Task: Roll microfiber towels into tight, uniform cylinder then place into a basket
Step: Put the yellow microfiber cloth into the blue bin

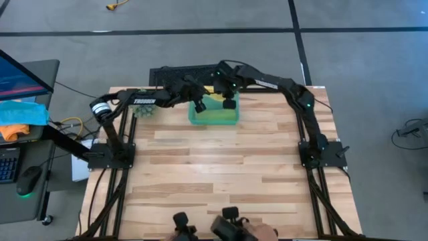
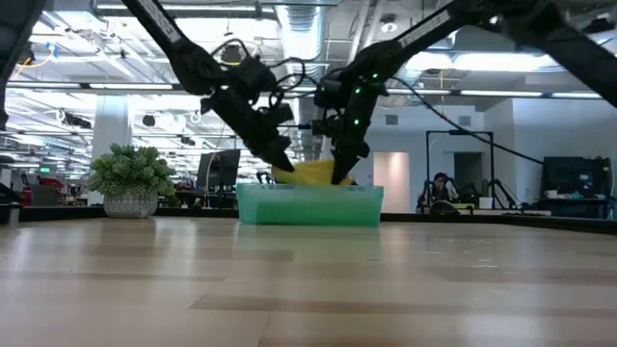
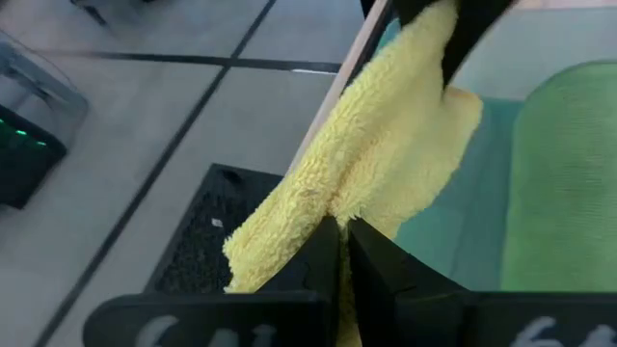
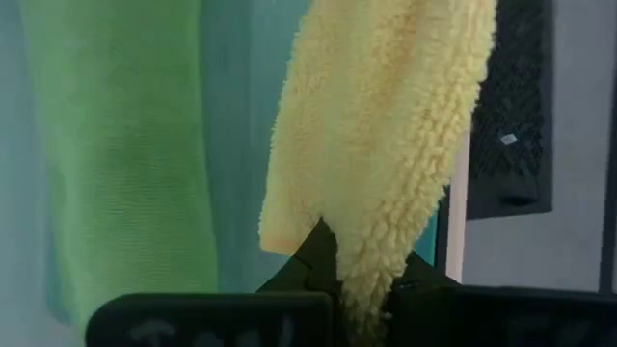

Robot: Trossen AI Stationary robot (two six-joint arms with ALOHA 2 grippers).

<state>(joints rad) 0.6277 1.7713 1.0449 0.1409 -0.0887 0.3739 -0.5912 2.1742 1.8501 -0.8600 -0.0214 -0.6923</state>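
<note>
A: Where is the yellow towel (image 3: 386, 145)?

B: Strung between the two arms, above the back half of the basket (image 1: 214, 118). In the low view it sags as a yellow bundle just over the teal rim, between the two end effectors.

A: How does the left end effector (image 3: 339, 253) stand?

B: Its fingers are pressed together on one end of the yellow towel; the left wrist view shows the fluffy cloth running out from between the fingertips. In the high view it hangs over the basket's left back corner.

A: And the right end effector (image 4: 362, 289)?

B: Clamped on the other end of the same towel. The cloth is pinched between its fingertips and stretches away from them, with the basket wall behind it. From above, it sits over the basket's right back part, close to the left one.

A: The green towel (image 4: 125, 145)?

B: Already inside the basket, lying as a rolled shape along the bottom, beside the hanging yellow one. Both wrist views show its fine ribbed surface against the translucent teal wall.

A: Where is the basket on the table (image 1: 227, 174)?

B: Near the far edge, about midway across the wooden top. A small potted plant (image 2: 132, 181) stands to its left, well apart from it.
</note>
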